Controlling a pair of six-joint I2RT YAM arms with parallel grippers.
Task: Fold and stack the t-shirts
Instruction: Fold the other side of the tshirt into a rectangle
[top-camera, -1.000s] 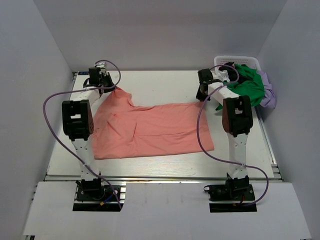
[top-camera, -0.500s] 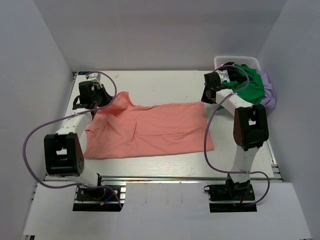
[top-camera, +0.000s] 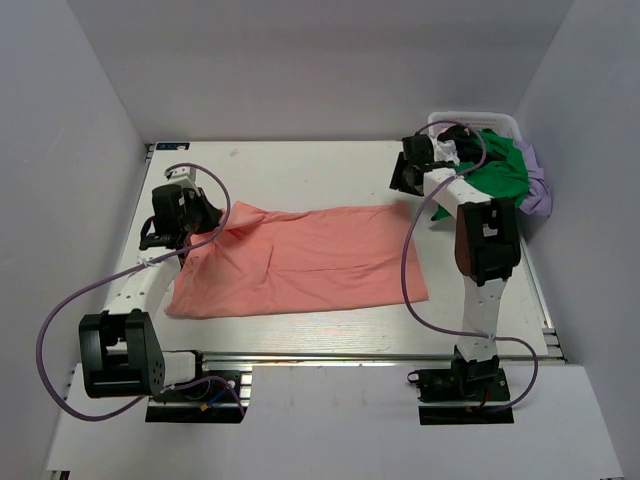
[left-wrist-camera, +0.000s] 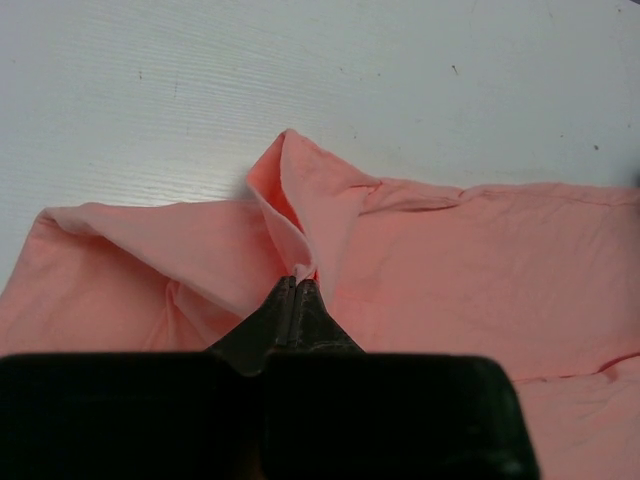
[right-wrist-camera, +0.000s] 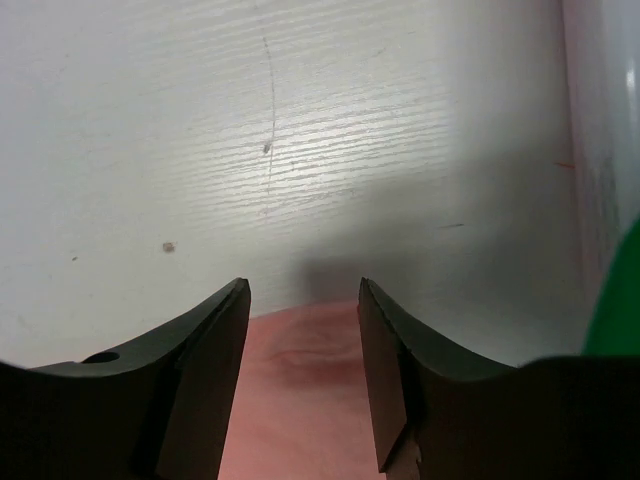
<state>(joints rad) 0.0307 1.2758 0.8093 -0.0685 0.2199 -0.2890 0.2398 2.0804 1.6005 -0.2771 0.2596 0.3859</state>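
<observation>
A salmon-pink t-shirt (top-camera: 310, 262) lies spread across the middle of the table. My left gripper (top-camera: 212, 226) is shut on a pinched fold at the shirt's far left corner; in the left wrist view the fingertips (left-wrist-camera: 297, 284) meet on raised cloth (left-wrist-camera: 480, 270). Over the far right corner my right gripper (top-camera: 400, 188) stands open. In the right wrist view its fingers (right-wrist-camera: 303, 290) straddle the shirt's edge (right-wrist-camera: 300, 400) without touching it. A bright green t-shirt (top-camera: 495, 172) and a lilac one (top-camera: 538, 195) hang out of the basket.
A white lattice basket (top-camera: 480, 121) sits at the table's far right corner, just behind the right arm. Grey walls close in on both sides and the back. A green edge (right-wrist-camera: 622, 300) shows at the right of the right wrist view.
My right gripper has opened and let go of the shirt's far right corner. The left arm swung toward the near left, dragging the held corner with it.
</observation>
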